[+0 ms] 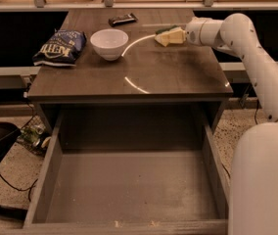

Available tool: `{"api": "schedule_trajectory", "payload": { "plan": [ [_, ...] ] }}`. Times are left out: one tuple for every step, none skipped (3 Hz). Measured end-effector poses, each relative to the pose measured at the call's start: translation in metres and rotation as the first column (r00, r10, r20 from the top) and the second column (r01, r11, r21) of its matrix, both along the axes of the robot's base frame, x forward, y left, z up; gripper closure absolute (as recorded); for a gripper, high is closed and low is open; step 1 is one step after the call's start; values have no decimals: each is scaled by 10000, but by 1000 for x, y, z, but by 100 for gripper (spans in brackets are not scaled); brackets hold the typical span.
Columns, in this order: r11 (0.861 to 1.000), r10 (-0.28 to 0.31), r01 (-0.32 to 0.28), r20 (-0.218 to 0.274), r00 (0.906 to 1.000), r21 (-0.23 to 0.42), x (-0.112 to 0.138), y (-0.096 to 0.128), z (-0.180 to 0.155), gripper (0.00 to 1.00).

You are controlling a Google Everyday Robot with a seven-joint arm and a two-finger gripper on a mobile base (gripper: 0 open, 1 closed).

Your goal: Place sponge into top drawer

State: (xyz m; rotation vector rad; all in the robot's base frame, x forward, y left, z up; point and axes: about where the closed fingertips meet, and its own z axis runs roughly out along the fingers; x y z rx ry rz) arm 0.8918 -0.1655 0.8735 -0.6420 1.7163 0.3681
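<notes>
Sponge [164, 32]: pale yellow with a dark green edge, at the far right of the tabletop [144, 70], right at the tip of the gripper. I cannot tell whether it rests on the wood or is lifted clear.
Gripper [174, 35]: at the far right of the tabletop, reaching in from the right on the white arm [249, 48] and pointing left toward the white bowl [109, 43].
Grip: cannot tell. Gripper and sponge merge into one pale shape, so a firm pinch cannot be confirmed.
Top drawer [129, 199]: pulled out wide below the table's front edge, its flat grey bottom showing, well apart from the sponge.
Step, as judged: securing the sponge at the back of the table. The carry forward and down into the drawer is not yet done.
Risk, weak hold: soft foam caught by one corner could slip out during the carry and drop onto the tabletop or the floor.
Risk, release point: letting go too soon would leave the sponge on the table's front edge instead of inside the drawer.
Risk, neighbours: a leftward swing could knock the bowl, the dark wrapped bar [122, 19] or the blue chip bag [60, 47].
Risk, drawer walls: a steep descent could strike the right side wall.
</notes>
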Motion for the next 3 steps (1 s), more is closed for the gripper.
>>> {"api": "schedule_trajectory", "payload": {
  "plan": [
    [9999, 136, -138, -457, 9989, -39, 7, 4, -15, 0],
    [9997, 181, -193, -879, 9960, -122, 8, 4, -26, 0],
    [9995, 312, -305, -1403, 9896, 77, 7, 8, -42, 18]
  ]
}}
